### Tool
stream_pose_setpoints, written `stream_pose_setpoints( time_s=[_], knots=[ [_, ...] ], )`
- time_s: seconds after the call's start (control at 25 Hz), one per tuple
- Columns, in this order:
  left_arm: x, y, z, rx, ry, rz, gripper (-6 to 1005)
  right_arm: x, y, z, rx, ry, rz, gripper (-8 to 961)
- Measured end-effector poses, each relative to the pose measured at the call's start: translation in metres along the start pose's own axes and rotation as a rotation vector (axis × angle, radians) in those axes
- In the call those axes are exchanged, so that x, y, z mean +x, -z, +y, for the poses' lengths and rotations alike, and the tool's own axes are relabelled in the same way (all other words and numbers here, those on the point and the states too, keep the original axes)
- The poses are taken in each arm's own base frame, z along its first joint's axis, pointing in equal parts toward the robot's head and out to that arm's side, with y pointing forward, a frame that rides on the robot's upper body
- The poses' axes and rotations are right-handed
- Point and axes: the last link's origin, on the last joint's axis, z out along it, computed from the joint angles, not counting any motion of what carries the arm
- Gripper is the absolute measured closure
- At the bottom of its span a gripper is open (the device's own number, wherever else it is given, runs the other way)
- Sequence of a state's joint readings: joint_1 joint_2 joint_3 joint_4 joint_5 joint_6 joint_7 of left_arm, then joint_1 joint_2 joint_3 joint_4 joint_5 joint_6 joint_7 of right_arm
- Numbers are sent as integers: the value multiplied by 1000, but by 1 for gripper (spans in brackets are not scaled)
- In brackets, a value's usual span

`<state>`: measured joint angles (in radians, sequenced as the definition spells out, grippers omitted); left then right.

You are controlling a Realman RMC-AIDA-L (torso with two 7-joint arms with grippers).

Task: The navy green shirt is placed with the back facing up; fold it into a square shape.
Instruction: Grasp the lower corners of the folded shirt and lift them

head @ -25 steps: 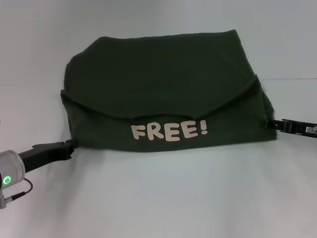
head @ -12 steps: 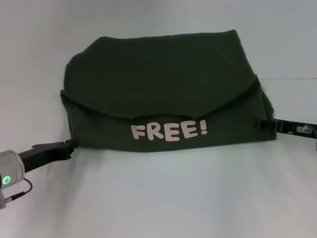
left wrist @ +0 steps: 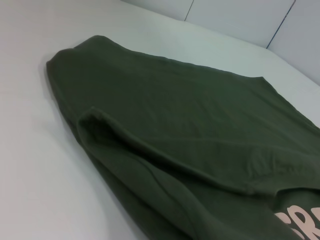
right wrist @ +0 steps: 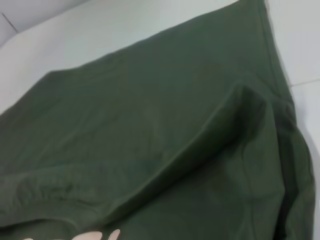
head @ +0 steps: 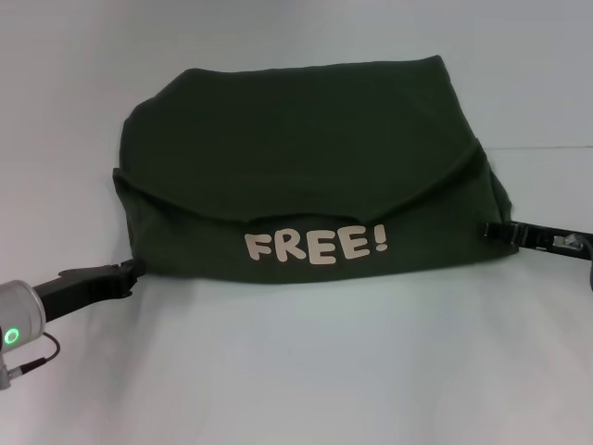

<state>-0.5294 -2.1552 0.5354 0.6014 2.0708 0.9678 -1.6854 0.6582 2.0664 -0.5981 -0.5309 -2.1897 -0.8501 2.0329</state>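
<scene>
Shirt [head: 306, 176] lies folded on the table [head: 306, 371], "FREE!" print [head: 316, 246] on the near band. Left end effector [head: 130, 272] touches its near-left corner, right end effector [head: 494, 231] touches the right edge; can't tell if either is clenched. Open table outboard of both. Versus half a second ago: right backed slightly outward, left unchanged.

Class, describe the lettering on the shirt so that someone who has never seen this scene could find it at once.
Start at the white table and find the navy green shirt lying folded across its middle. Look at the flap nearest the robot, between the left gripper and the right gripper at its lower corners. There sits the FREE! lettering, the only pale, printed mark on plain dark cloth.
</scene>
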Motion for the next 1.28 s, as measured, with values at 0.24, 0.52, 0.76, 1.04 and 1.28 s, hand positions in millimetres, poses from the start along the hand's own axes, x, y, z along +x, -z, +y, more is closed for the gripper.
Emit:
stream_pose_setpoints(
  time_s=[0.24, 0.52, 0.76, 1.04, 1.28],
  knots=[
    [0, 0, 0, 0, 7, 1, 998, 1, 6, -5, -10, -7, -5, 469],
    [-2, 0, 0, -1, 14, -3, 998, 2, 8, -7, -10, 4, -2, 695],
    [-4, 1, 0, -3, 21, -3, 998, 6, 11, -10, -12, 15, -4, 900],
    [-5, 16, 2, -60, 74, 4, 998, 16, 28, -19, -75, -17, -30, 954],
    [-6, 36, 5, -141, 115, 1, 998, 30, 51, -29, -134, -51, -16, 954]
  ],
)
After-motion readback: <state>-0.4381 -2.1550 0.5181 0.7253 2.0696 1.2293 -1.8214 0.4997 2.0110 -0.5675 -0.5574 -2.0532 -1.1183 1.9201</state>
